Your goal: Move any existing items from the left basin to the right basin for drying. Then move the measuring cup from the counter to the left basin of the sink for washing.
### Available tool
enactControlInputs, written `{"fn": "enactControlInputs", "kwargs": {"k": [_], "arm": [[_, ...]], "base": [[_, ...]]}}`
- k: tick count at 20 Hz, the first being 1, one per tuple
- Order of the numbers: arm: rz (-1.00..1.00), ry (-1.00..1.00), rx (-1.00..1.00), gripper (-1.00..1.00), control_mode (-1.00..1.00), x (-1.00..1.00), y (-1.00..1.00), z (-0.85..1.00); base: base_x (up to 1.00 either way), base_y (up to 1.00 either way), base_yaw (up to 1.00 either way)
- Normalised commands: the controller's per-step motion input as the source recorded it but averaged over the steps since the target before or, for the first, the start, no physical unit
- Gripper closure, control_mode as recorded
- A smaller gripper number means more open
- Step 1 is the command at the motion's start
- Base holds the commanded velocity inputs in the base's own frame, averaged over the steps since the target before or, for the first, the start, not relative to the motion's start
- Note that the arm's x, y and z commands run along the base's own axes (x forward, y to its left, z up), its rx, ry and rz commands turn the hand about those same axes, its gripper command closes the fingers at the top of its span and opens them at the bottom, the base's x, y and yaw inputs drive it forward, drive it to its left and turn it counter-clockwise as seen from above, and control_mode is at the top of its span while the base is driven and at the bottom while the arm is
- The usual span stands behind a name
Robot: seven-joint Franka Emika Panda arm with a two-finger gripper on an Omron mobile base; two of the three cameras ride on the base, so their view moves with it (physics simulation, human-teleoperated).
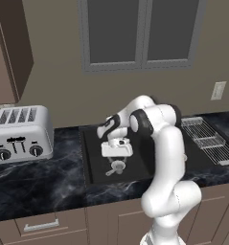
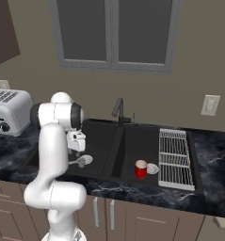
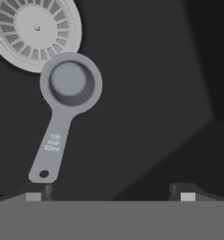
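Beside the round drain point(image 3: 36, 29) in the left basin point(image 1: 94, 158) lies the measuring cup point(image 3: 69, 91), just beyond the wide-open, empty gripper point(image 3: 110, 191), while the right base view adds the red mug point(image 2: 140, 169) in the right basin point(image 2: 132, 141)

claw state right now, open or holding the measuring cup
Claw: open, holding nothing; the measuring cup lies free in the left basin beside the drain.

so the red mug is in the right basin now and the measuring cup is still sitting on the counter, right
Half right. The red mug is in the right basin, but the measuring cup lies in the left basin beside the drain, as the hand view shows.
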Motion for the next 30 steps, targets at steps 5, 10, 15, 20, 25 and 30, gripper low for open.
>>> {"fn": "enactControlInputs", "kwargs": {"k": [5,10,15,20,25,30], "arm": [[0.0,0.01,0.0,-1.0,-1.0,-0.34,0.0,0.4],[0.0,0.01,0.0,-1.0,-1.0,-0.42,0.0,0.36],[0.0,0.01,0.0,-1.0,-1.0,-0.5,0.0,0.33],[0.0,0.0,0.0,-1.0,-1.0,-0.59,0.0,0.29],[0.0,0.0,0.0,-1.0,-1.0,-0.61,0.0,0.31],[0.0,0.0,0.0,-1.0,-1.0,-0.57,0.0,0.41]], "base": [[0.0,0.0,0.0],[0.0,0.0,0.0],[0.0,0.0,0.0],[0.0,0.0,0.0],[0.0,0.0,0.0],[0.0,0.0,0.0]]}}
